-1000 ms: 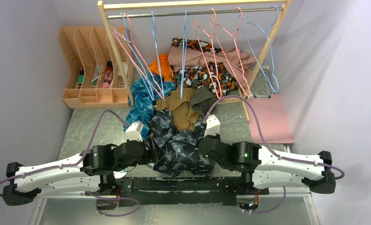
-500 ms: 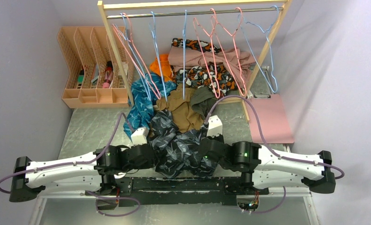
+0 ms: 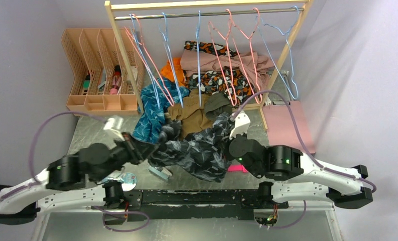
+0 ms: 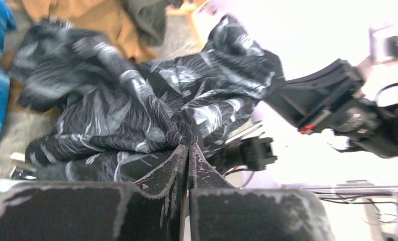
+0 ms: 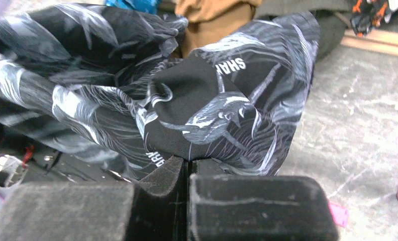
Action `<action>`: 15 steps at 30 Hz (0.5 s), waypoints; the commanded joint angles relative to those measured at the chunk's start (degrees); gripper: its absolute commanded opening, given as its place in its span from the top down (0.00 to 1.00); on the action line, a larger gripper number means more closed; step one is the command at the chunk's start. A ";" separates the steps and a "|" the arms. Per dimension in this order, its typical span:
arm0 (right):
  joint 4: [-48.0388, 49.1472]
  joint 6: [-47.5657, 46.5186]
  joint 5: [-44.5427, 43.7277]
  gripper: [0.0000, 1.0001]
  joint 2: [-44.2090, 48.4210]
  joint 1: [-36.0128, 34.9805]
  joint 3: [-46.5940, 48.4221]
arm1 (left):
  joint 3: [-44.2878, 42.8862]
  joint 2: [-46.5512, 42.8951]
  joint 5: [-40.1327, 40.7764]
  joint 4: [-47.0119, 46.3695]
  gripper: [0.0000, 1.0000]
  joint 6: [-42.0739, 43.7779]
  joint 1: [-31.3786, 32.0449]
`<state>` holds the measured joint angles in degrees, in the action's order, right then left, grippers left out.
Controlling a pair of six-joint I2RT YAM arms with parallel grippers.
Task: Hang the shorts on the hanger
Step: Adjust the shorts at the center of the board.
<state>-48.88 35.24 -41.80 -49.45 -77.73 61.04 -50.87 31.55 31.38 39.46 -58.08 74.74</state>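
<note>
Left hand (image 4: pixel 188 150): closed, its two pads pinched together on a fold at the left edge of the shorts (image 4: pixel 136 100).
Right hand (image 5: pixel 188 163): closed as well, clamped on a dark fold of the shorts at their right edge, just beside some white lettering.
Shorts: bunched and stretched between the two hands, over the near middle of the worktop (image 3: pixel 94 135); most of the cloth hangs between the hands and to their near side.
Lift: the middle seems to sag toward the worktop, though the top view does not settle whether it touches.
Hanger (image 3: pixel 199 55): light blue, hooked on the rail (image 3: pixel 187 14) at the far side among pink ones, well apart from both hands and the shorts.
Just beyond the shorts: a teal garment (image 3: pixel 149 113) at far left and a brown garment (image 3: pixel 194 115) at the middle.
Far left: a peach file rack (image 3: pixel 99 70).
</note>
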 commanded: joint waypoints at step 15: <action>9.31 -12.01 4.02 1.00 -1.87 -0.24 7.26 | -20.35 -2.42 0.94 0.66 0.93 20.09 0.10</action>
<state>-40.56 25.04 -37.06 -51.55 -77.80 67.79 -67.18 27.57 31.29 39.33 -42.72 74.74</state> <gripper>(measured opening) 0.018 0.073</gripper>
